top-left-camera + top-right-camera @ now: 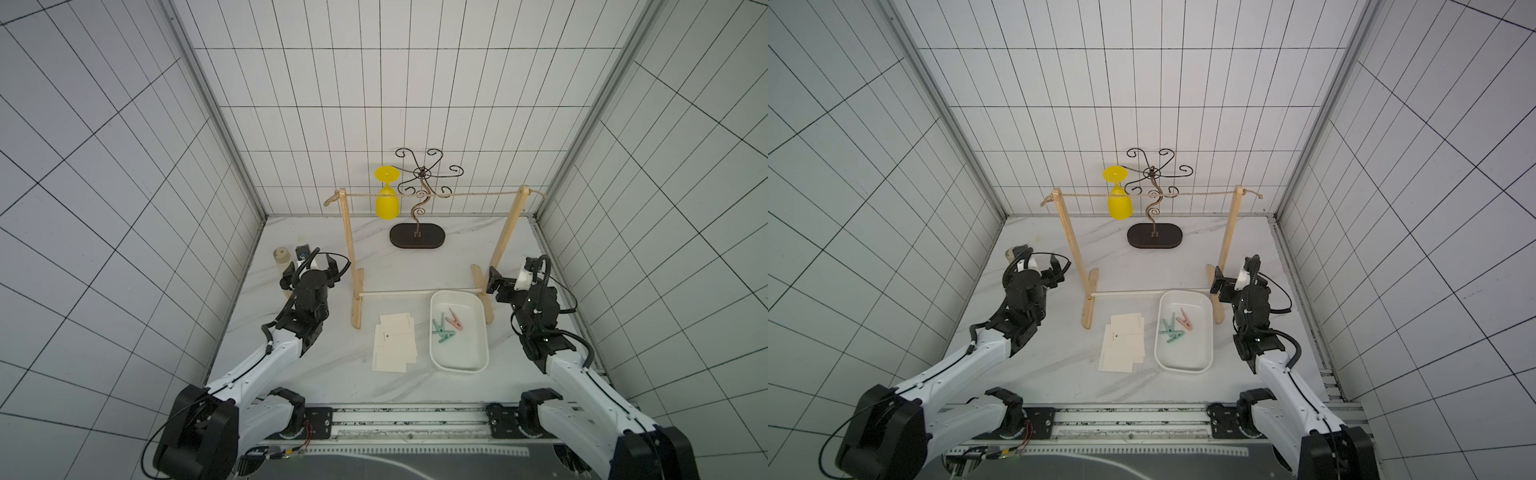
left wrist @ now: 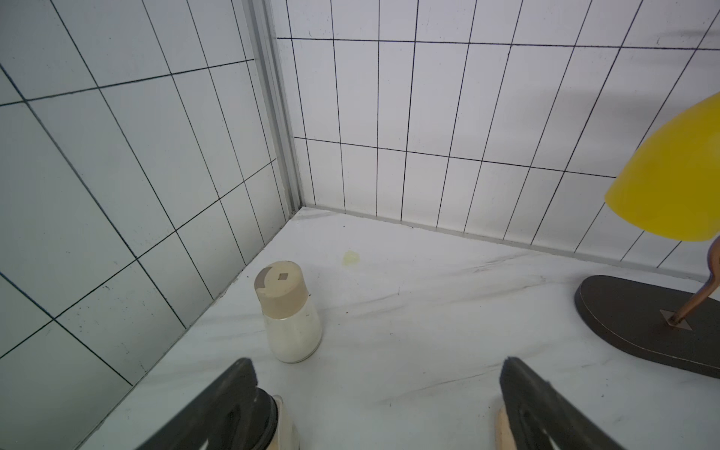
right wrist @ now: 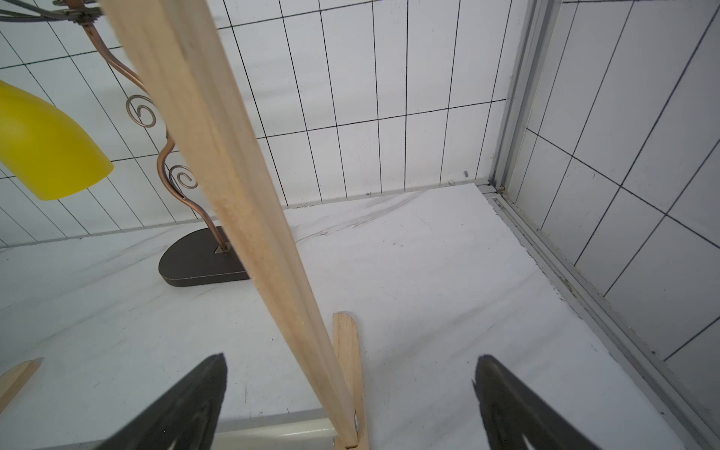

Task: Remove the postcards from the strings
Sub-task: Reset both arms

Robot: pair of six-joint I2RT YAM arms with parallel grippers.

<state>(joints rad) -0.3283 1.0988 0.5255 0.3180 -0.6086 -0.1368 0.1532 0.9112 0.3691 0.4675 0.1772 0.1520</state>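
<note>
The postcards [image 1: 395,347] [image 1: 1123,347] lie in a loose overlapping stack on the marble table, in front of the wooden frame. The strings [image 1: 457,194] [image 1: 1183,194] run bare between the two post tops. My left gripper [image 1: 319,259] [image 2: 378,370] is open and empty, left of the left post [image 1: 349,245] and pointed at the back left corner. My right gripper [image 1: 512,272] [image 3: 350,364] is open and empty beside the foot of the right post [image 1: 505,237] [image 3: 233,195]. In the right wrist view the post rises between the fingers without touching them.
A white tray [image 1: 457,366] right of the cards holds three clothes pegs [image 1: 446,328]. A yellow goblet [image 1: 387,199] hangs upside down on a scrolled metal rack [image 1: 417,236] behind the frame. A cream shaker jar [image 2: 288,311] stands near the left wall. A white dowel [image 1: 415,292] joins the posts' feet.
</note>
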